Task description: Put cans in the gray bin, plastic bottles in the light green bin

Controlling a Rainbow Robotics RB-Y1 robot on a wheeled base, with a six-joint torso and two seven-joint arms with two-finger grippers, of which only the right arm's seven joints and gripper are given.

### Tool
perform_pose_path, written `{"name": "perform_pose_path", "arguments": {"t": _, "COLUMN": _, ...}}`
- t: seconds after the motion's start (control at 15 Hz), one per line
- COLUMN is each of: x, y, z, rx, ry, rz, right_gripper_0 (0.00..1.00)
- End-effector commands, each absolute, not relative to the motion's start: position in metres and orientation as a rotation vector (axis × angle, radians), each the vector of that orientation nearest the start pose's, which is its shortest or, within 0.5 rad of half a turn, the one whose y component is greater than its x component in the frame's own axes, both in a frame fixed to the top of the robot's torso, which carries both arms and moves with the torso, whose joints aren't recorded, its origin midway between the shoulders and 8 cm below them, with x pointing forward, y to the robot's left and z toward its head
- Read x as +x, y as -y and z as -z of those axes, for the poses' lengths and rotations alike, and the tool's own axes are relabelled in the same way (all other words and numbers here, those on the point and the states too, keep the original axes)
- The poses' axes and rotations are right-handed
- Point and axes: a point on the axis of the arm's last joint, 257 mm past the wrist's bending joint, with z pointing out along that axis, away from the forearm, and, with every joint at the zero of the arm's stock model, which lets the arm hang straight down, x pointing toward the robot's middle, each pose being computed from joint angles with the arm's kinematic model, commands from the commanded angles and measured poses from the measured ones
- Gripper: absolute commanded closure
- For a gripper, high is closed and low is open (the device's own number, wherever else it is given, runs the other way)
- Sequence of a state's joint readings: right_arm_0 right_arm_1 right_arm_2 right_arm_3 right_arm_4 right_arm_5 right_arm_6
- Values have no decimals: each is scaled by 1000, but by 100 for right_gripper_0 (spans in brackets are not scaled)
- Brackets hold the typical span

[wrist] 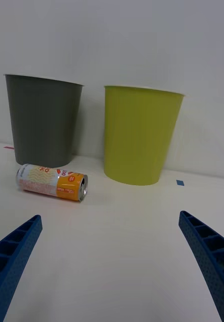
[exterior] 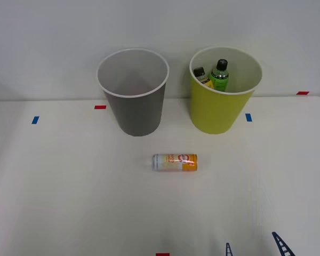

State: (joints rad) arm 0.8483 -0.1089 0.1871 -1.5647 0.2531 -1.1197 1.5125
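Looking down at the table (exterior: 69, 202), I take the can (exterior: 175, 162) as my landmark: it lies on its side in the open, white end toward the robot's left and orange end toward its right. Just beyond it, slightly to the robot's left, stands the gray bin (exterior: 134, 109), upright, with nothing I can see inside. Beyond the can on the robot's right side stands the light green bin (exterior: 220, 109), also upright, a clear gap between the two bins. Inside the green one I see the green bottle (exterior: 220, 76) with its black cap up, and beside it the darker bottle (exterior: 201, 75) with a yellow label, leaning against the inner wall.

My right claw (exterior: 254, 248) sits on the near side of the can, off toward the robot's right and well apart from it, touching nothing. From the wrist camera its two blue ribbed fingers (wrist: 13, 251) stand wide apart with bare table between them, and the can lies ahead of them, in front of the gray bin's base. Small blue and red tape marks (exterior: 35, 120) dot the table around the bins.
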Motion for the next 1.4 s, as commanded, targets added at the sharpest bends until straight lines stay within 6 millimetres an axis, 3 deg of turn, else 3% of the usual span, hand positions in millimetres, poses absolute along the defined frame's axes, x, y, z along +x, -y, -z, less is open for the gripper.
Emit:
{"name": "perform_pose_path", "arguments": {"t": 0.07, "x": 214, "y": 191, "z": 272, "rx": -239, "ry": -1283, "rz": -23, "right_gripper_0": 6}}
{"name": "perform_pose_path", "arguments": {"t": 1.4, "x": 214, "y": 191, "z": 272, "rx": -239, "ry": -1283, "rz": -23, "right_gripper_0": 6}}
